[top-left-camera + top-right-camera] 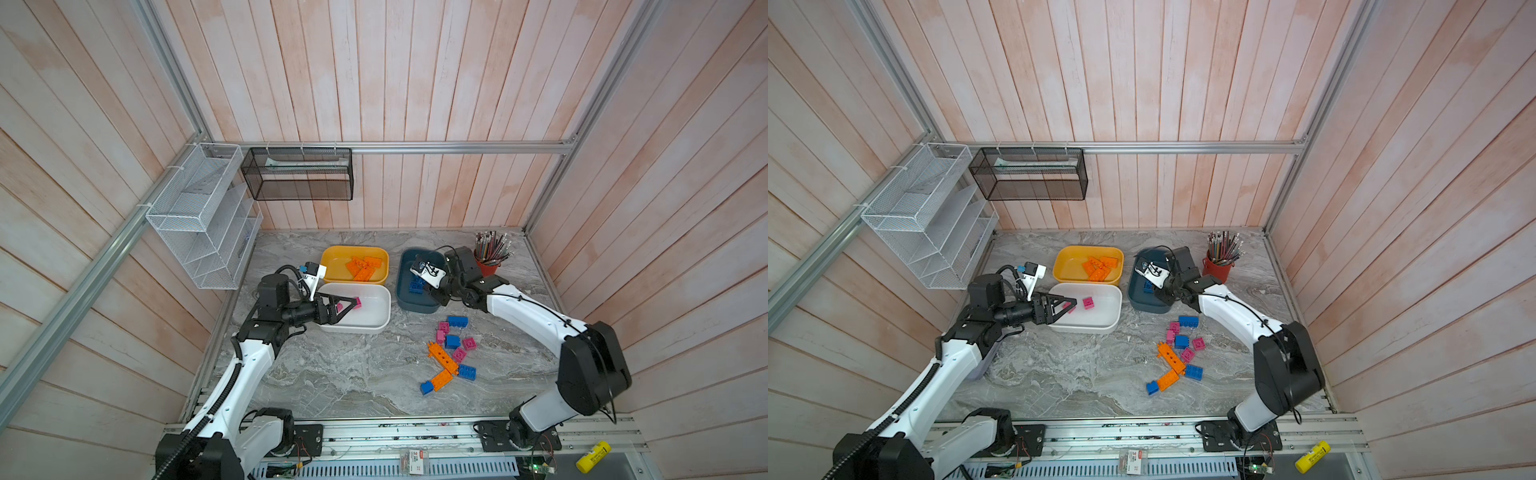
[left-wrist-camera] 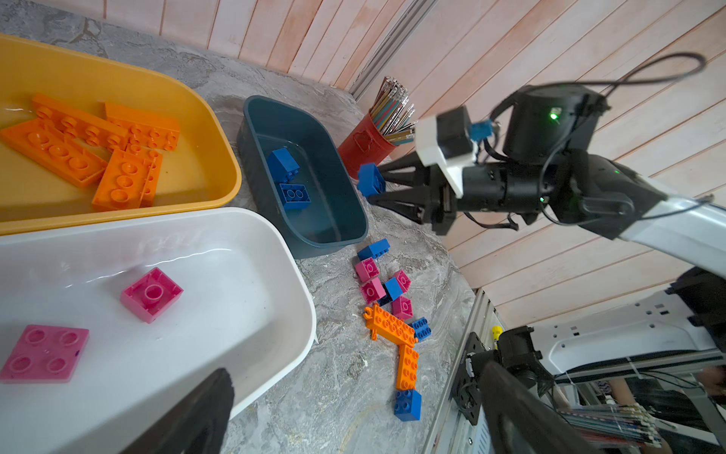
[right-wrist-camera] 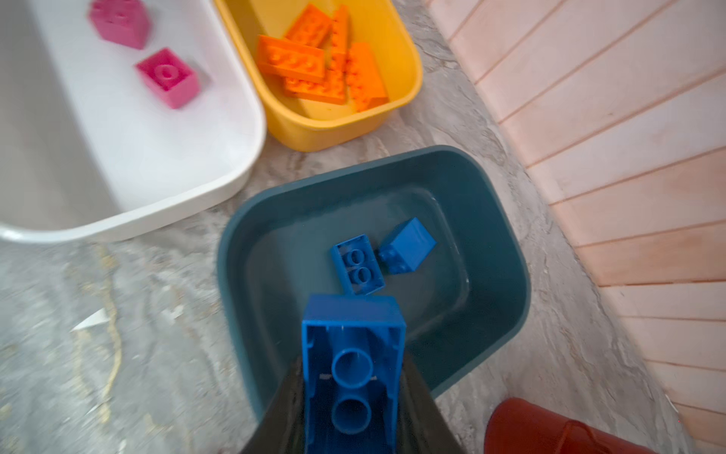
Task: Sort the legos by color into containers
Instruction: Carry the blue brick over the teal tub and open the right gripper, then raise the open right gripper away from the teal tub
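Where the grey marbled desk (image 1: pixel 332 374) lies bare, room is left at 8 o'clock of the loose orange, blue and pink studded bricks (image 1: pixel 444 358). A red pencil cup (image 1: pixel 488 268) is crowded by the right arm at 2 o'clock of the dark teal tub (image 1: pixel 415 306). Hidden under its camera in both top views, the right hand (image 2: pixel 375 185) is clamped on a blue oblong brick (image 3: pixel 353 353) over that tub's rim. The left hand (image 1: pixel 351 302) is held wide apart over two pink bricks (image 2: pixel 151 294) in the white plastic tub (image 1: pixel 357 328).

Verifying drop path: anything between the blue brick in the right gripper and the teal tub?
Nothing visible. The right gripper holds the blue brick above the edge of the teal tub; the tub is open, and the two blue bricks on its floor leave room.
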